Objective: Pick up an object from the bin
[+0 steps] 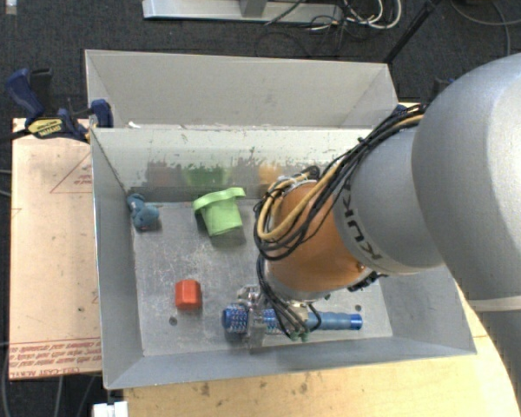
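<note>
Grey arm (451, 163) extended from right, orange-covered wrist (308, 250) angled down; gripper (265, 318) low

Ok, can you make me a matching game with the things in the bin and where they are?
1 green cup
2 red block
3 blue brush
4 grey-blue lump

A far left corner
B by the gripper, near wall
C far side, middle
D just left of the brush

Pairs: 1-C, 2-D, 3-B, 4-A

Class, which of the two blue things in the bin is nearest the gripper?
The long blue brush at the bin's lower edge, beside the gripper; the small blue lump lies upper left.
</note>
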`<state>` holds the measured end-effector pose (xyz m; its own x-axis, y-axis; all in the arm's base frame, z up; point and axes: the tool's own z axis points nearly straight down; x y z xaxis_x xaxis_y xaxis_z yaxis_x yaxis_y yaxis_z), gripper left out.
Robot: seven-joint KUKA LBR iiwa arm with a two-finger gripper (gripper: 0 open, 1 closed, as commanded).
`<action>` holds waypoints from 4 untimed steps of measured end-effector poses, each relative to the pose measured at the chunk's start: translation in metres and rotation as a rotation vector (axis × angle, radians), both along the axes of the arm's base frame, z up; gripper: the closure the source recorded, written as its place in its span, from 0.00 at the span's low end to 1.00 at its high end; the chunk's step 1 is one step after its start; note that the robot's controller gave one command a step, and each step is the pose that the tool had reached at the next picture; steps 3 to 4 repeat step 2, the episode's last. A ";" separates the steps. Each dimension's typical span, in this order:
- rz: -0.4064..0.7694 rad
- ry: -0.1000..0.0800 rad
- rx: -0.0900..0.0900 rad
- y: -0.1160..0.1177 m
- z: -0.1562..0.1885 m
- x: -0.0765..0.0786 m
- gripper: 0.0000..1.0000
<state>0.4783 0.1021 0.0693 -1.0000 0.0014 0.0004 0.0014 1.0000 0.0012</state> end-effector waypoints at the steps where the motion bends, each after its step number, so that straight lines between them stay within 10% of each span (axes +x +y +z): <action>1: 0.020 -0.010 0.000 -0.025 0.124 0.044 1.00; 2: 0.239 -0.007 0.000 -0.021 0.203 0.049 1.00; 4: 0.239 -0.007 0.000 -0.021 0.203 0.049 1.00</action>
